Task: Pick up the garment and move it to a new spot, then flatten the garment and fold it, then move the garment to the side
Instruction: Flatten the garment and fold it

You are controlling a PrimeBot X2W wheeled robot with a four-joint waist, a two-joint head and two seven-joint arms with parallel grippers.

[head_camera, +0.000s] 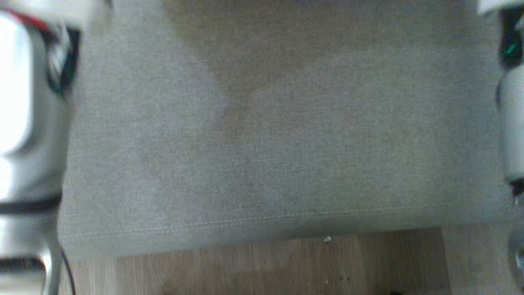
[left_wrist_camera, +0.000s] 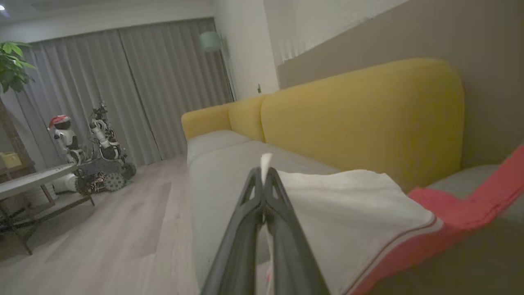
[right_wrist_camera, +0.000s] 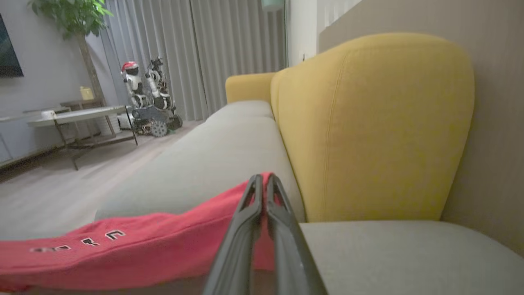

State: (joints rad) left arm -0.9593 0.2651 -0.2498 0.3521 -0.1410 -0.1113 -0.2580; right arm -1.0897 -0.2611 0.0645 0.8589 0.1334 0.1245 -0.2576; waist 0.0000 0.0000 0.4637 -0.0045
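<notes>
Your left tool [left_wrist_camera: 264, 172] is clamped on a white corner, your right tool [right_wrist_camera: 263, 179] on the red edge. Ahead of both stretches the grey sofa seat [right_wrist_camera: 229, 139]; the garment [left_wrist_camera: 352, 213] runs between them. Hold it taut, lower both ends evenly, and let go together.

You are watching the left pincer [left_wrist_camera: 264, 174], matt dark plastic, pinching the garment [left_wrist_camera: 352, 205], soft matt cloth. Beyond it the yellow backrest [left_wrist_camera: 360, 119] is showing woven fabric; left of it the floor [left_wrist_camera: 123, 229] is showing smooth wood.
</notes>
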